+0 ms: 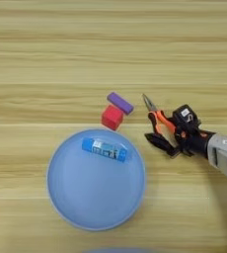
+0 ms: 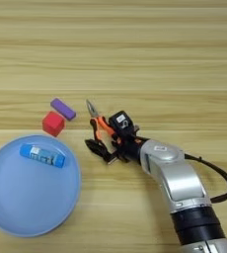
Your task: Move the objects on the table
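Pliers sit right of centre, nose up-left, orange handles running down-right into the gripper. Two black fingers lie around the handle end. We read them as partly closed about the handles, but can't tell if they actually pinch, so grip state unclear. Pliers look flat on the table, not lifted.

Left of the pliers: purple block and red cube, corner to corner, touching or nearly so. Below them the plate, lower left of frame, with the blue tube lying on its upper part, tilted a bit down to the right. Silver forearm comes in from the lower right, with a black cable looping off its right side.

Our judgement: step in hand is grasping the pliers, likely to shift them, maybe to the plate; the goal isn't stated. To do it well we'd:
- close squarely on both handles so they don't splay or swivel
- lift straight up before travelling, since the nose is near the purple block
- carry low and slow, nose-heavy tool may droop
- if the plate is the target, set down clear of the tube
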Controlling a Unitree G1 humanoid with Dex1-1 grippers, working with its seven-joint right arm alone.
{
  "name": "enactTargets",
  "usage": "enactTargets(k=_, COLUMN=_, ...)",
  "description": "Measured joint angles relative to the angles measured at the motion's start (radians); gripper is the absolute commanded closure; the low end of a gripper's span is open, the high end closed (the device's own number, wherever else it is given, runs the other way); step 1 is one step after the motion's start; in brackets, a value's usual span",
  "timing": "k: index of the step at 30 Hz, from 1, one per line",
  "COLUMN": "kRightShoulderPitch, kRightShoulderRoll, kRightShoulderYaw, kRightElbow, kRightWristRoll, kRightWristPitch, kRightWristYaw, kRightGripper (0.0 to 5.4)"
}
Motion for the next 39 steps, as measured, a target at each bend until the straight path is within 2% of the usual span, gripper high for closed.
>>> enactTargets(k=3, kRightShoulderPitch=-0.004, kRightShoulderRoll=0.003, kRightShoulderYaw=-0.018, kRightElbow=-0.006, kRightWristRoll=0.011, kRightWristPitch=-0.006, kRightWristYaw=0.0, kRightGripper=0.02)
enactTargets(k=6, kRightShoulderPitch=-0.022, kRightShoulderRoll=0.007, kRightShoulderYaw=-0.023, kRightElbow=-0.02, kRightWristRoll=0.02, kRightWristPitch=-0.028, kRightWristYaw=0.005, kRightGripper=0.02)
enactTargets(k=13, kRightShoulderPitch=-0.044, kRightShoulderRoll=0.022, kRightShoulderYaw=-0.014, kRightElbow=-0.044, kRightWristRoll=0.015, kRightWristPitch=-0.134, kRightWristYaw=0.02, kRightGripper=0.02)
enactTargets(k=16, kRightShoulderPitch=-0.053, kRightShoulderRoll=0.026, kRightShoulderYaw=-0.006, kRightElbow=-0.051, kRightWristRoll=0.015, kRightWristPitch=-0.151, kRightWristYaw=0.03, kRightGripper=0.02)
enactTargets(k=22, kRightShoulderPitch=-0.065, kRightShoulderRoll=0.036, kRightShoulderYaw=0.008, kRightElbow=-0.052, kRightWristRoll=0.03, kRightWristPitch=-0.149, kRightWristYaw=0.065, kRightGripper=0.02)
enactTargets(k=31, kRightShoulderPitch=-0.127, kRightShoulderRoll=0.088, kRightShoulderYaw=0.054, kRightElbow=-0.045, kRightWristRoll=0.038, kRightWristPitch=-0.127, kRightWristYaw=0.086, kRightGripper=0.02)
enactTargets(k=39, kRightShoulderPitch=-0.166, kRightShoulderRoll=0.128, kRightShoulderYaw=0.106, kRightElbow=0.048, kRightWristRoll=0.018, kRightWristPitch=-0.136, kRightWristYaw=0.088, kRightGripper=0.02)
